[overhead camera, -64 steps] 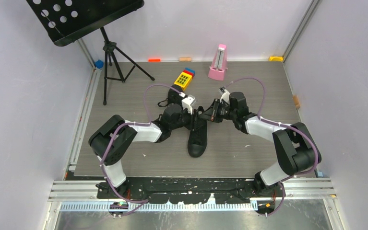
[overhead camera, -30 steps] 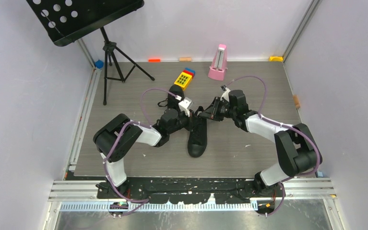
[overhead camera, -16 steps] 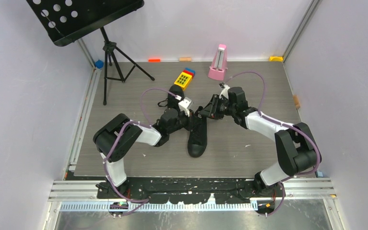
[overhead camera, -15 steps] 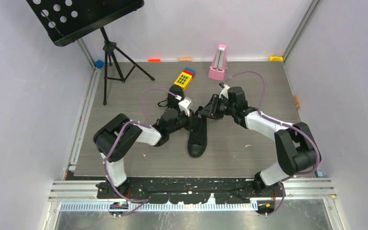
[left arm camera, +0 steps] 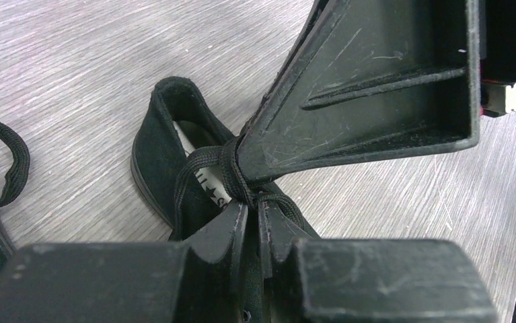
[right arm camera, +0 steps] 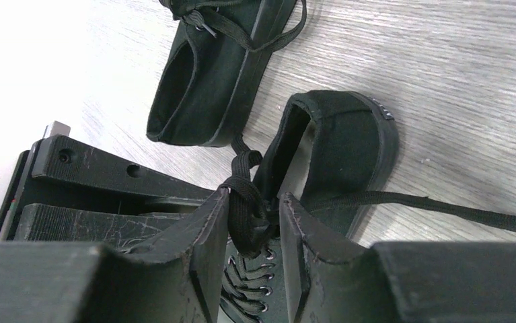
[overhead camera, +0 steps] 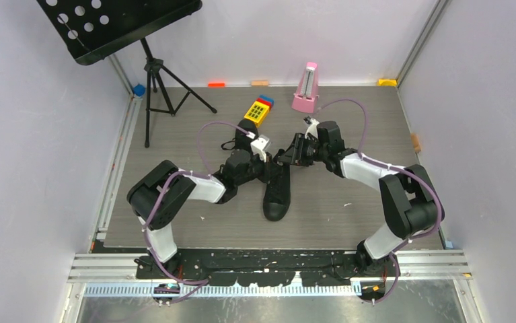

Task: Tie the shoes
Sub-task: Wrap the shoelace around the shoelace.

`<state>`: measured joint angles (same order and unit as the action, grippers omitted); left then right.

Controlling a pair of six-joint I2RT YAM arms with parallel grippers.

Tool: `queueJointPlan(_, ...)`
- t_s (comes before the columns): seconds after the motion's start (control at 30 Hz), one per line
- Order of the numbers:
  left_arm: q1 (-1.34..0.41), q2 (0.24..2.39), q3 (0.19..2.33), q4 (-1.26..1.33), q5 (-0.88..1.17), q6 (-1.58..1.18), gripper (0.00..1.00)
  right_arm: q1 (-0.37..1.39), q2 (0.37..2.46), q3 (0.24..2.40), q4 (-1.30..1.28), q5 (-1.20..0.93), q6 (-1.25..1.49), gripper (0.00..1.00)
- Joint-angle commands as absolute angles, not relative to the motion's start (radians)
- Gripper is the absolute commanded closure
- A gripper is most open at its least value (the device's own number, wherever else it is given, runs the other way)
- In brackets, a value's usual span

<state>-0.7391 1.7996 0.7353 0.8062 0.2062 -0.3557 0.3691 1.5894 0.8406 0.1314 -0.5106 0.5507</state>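
Main change vs. a sec earlier: the R gripper [right arm camera: 253, 202] had let its jaws part, from nearly closed to approx. a third open, and had crept a touch toward the heel end of the near shoe [overhead camera: 275, 198]. In the R wrist view the bunched lace [right arm camera: 245, 205] sat in the gap btwn its fingers, brushing one pad but no longer pinched, so it gripped nothing. The L gripper [left arm camera: 253, 217] had closed from approx. a third open: over the near shoe's tongue, jaws almost closed w/ a strand of that lace nipped btwn the tips. The lace was drawn into a tight twist above the near shoe's opening, and one free end trailed away from the near shoe across the table [right arm camera: 443, 67]. The near shoe stayed put, toe toward the arm bases; the far shoe [right arm camera: 208, 74] lay just beyond its heel, laces spilling over its side. My read: the R side had finished a pull and was closing again to re-grip, so at best a first crossing was cinched, no bow yet; task prob. under half done. Risk: w/ only the L side holding, the twist could slacken.
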Motion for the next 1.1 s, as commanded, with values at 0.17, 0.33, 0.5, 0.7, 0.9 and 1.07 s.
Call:
queueJointPlan(0.17, -0.735, 1.76, 0.789, 0.725, 0.229, -0.348, 0.88, 0.357, 1.628, 0.893, 0.162, -0.541, 0.531, 0.77)
queueJointPlan(0.33, -0.735, 1.756, 0.806, 0.684, 0.231, -0.34, 0.88, 0.35, 1.626, 0.897, 0.189, -0.561, 0.593, 0.88)
queueJointPlan(0.5, -0.735, 1.741, 0.8, 0.679, 0.23, -0.336, 0.88, 0.349, 1.616, 0.892, 0.217, -0.6, 0.691, 1.0)
queueJointPlan(0.7, -0.735, 1.726, 0.769, 0.726, 0.237, -0.337, 0.84, 0.35, 1.596, 0.843, 0.287, -0.632, 0.82, 1.0)
queueJointPlan(0.9, -0.737, 1.717, 0.714, 0.803, 0.247, -0.345, 0.79, 0.35, 1.583, 0.797, 0.361, -0.65, 0.919, 1.0)
queueJointPlan(1.07, -0.738, 1.7, 0.682, 0.835, 0.245, -0.348, 0.77, 0.355, 1.562, 0.771, 0.375, -0.647, 0.956, 1.0)
